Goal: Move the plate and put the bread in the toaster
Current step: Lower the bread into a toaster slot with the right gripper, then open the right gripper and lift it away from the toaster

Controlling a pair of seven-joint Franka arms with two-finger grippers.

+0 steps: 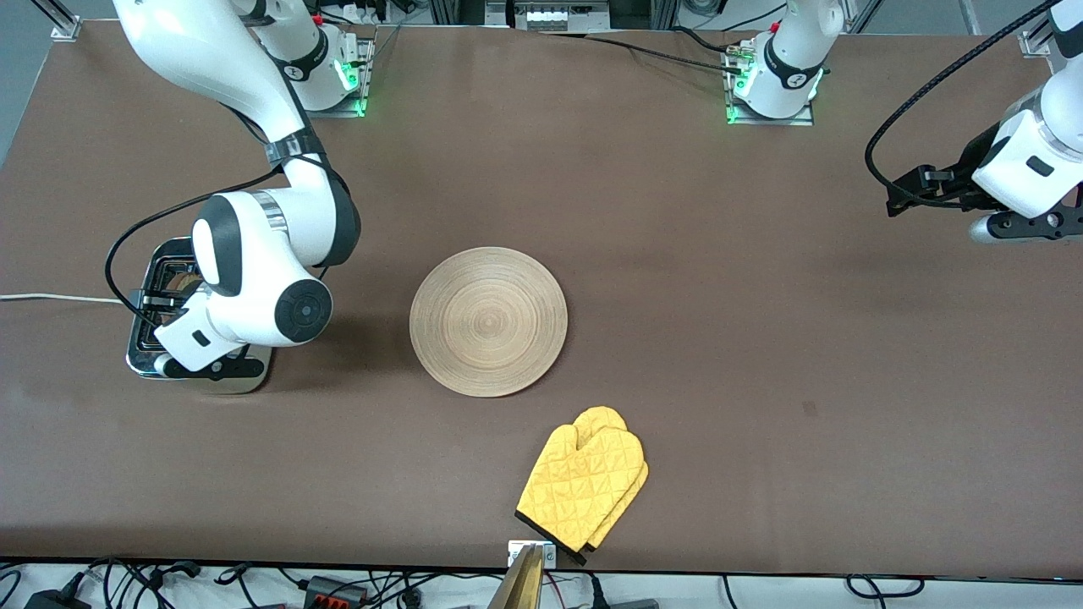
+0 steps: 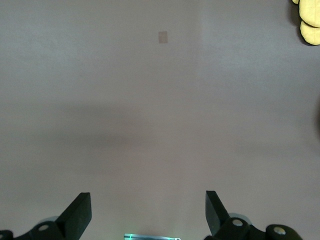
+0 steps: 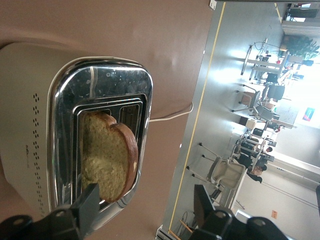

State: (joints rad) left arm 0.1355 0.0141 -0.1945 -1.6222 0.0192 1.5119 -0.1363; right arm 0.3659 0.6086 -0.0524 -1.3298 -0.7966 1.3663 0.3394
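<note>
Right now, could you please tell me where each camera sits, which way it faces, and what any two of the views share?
Front view: high across the table, facing both arm bases; shows the plate, oven mitts, toaster and both arms.
Left wrist view: on the waiting left arm, looking down at bare table; the left claw stands open.
Right wrist view: on the right arm over the toaster, looking down at the bread in a slot; the right claw stands open around it.
Shared: front and left wrist views show the mitts; front and right wrist views, the toaster.

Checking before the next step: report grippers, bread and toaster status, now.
Right gripper open over toaster; bread leaning in a slot, released. Left gripper open, waiting over bare table. Plate mid-table, nothing in the way.
</note>
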